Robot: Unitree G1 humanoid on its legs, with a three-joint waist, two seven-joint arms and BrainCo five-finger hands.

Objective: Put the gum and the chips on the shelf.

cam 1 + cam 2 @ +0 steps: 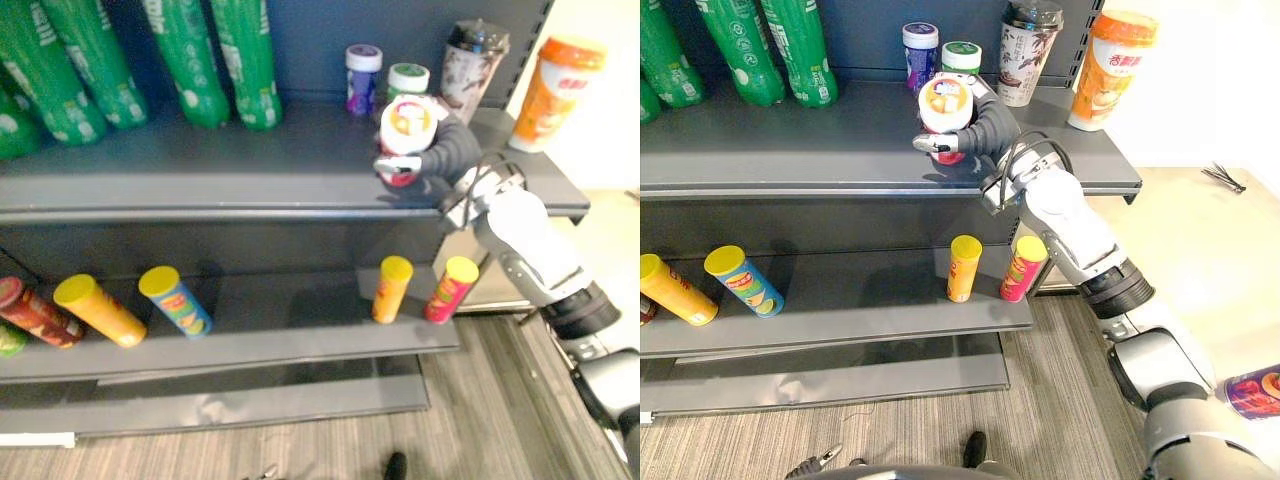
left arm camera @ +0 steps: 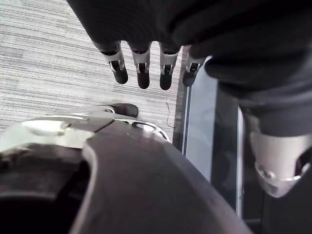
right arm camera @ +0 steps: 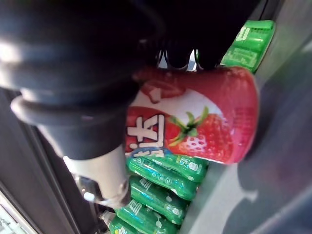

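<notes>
Over top shelf (image 1: 790, 150) | R hand (image 1: 986, 126) fingers (image 1: 932, 144) wrapped on gum tub (image 3: 195, 122) | red-white, strawberry print

Dark grey shelf (image 1: 790, 150) stands on grey striped carpet (image 1: 1040, 405).

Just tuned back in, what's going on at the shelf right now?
The right hand has its fingers curled round a red strawberry gum tub and holds it at the front of the top shelf, just ahead of two other small tubs. Whether the tub rests on the board cannot be told. Several chip cans stand or lie on the lower shelf. The left hand hangs with straight fingers above the floor, holding nothing.
</notes>
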